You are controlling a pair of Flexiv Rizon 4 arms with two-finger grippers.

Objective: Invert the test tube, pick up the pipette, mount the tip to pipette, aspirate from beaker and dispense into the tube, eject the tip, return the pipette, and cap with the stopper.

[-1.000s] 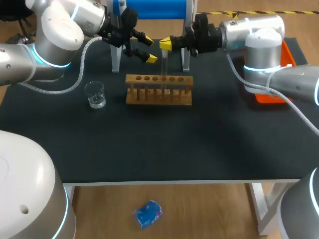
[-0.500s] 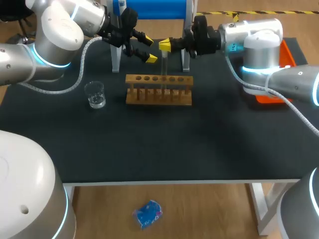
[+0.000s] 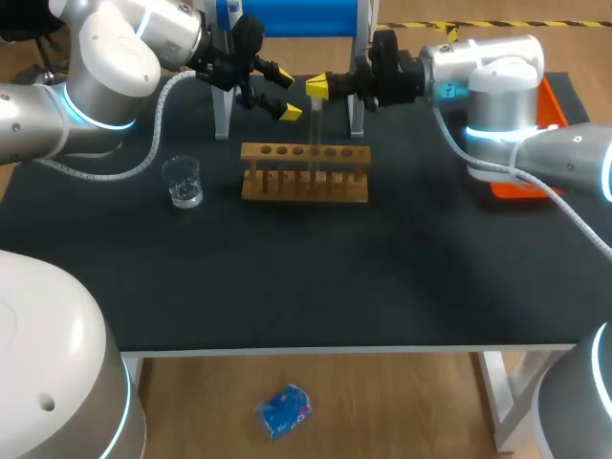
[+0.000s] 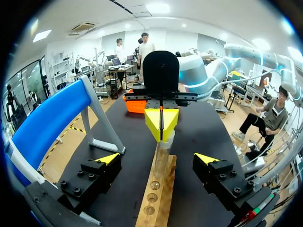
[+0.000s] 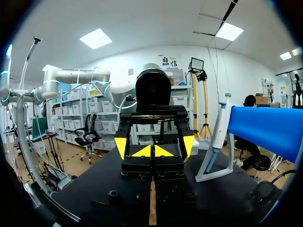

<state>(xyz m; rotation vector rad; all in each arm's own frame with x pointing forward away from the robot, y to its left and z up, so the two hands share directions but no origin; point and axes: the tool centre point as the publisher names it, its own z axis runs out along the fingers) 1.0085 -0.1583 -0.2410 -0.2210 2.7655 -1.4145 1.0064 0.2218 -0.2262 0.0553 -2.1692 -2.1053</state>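
Dark desk, wooden rack (image 3: 304, 172) near its back: the glass test tube (image 3: 314, 129) could slip and break if my grip proves loose when turning it over, since my right jaws are shut only at its top above the rack, while my left jaws hang spread wide just beside it, not touching.

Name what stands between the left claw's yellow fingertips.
A clear glass test tube, standing in the wooden rack by the shut right claw, untouched by the left claw; left wrist view shows it.
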